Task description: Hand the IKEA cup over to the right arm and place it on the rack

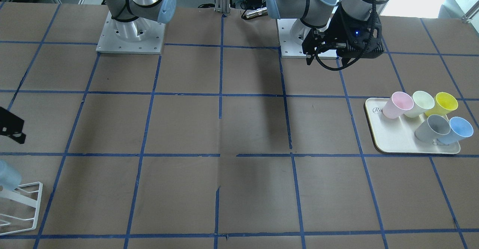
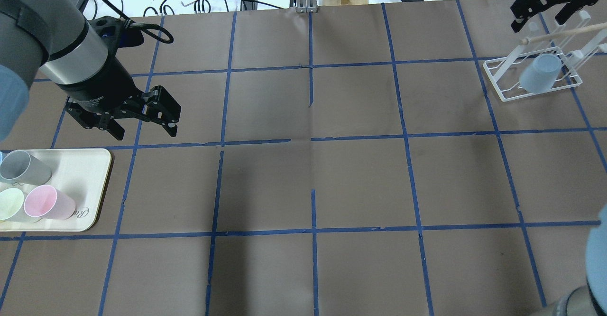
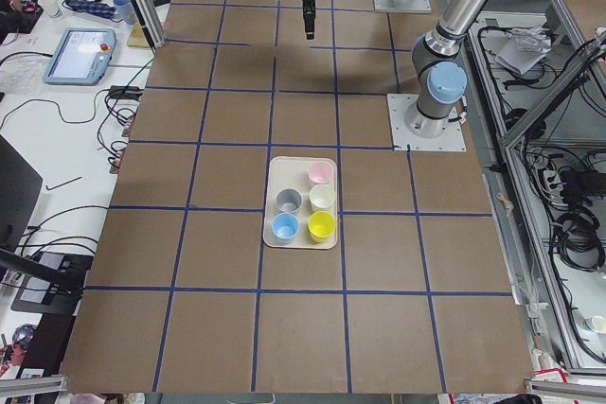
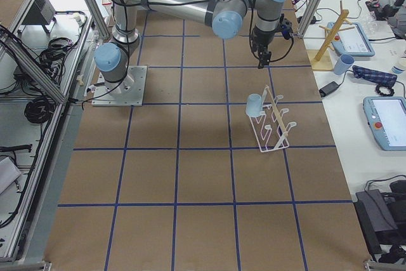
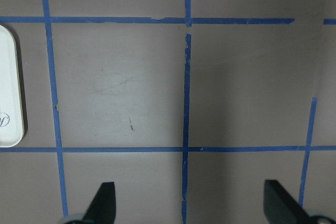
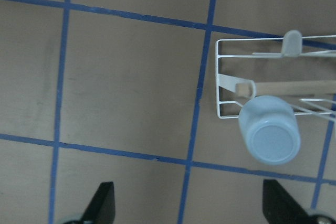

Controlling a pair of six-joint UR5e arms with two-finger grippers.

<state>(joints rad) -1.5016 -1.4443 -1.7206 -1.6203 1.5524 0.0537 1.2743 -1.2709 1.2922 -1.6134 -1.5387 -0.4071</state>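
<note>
We see a table [image 1: 243,129] covered in matte brown paper and marked into squares by blue tape. Nearest the robot, on its left side, lies a smooth cream tray [image 1: 396,138] with rounded corners. Five small tapered plastic cups stand upright on it: a pink cup [image 1: 397,105], a pale green cup [image 1: 419,103], a yellow cup [image 1: 444,103], a grey cup [image 1: 432,128] and a blue cup [image 1: 457,129].

Just beyond the tray, the black left gripper [image 2: 145,131] hangs above bare paper. Its fingers are spread wide with nothing between them, and a black braided cable [image 2: 152,32] loops at its wrist.

Far across the table, on the robot's right, stands a white thin-wire rack [image 2: 493,81] with an angular frame. The upturned cup [image 2: 540,73], light blue and handleless, sits on this rack base-up, by the end of a pale wooden rod [image 2: 555,33]. Beyond the rack, the right gripper [image 6: 190,203] hangs apart from the cup, its long black fingers spread wide and empty.
</note>
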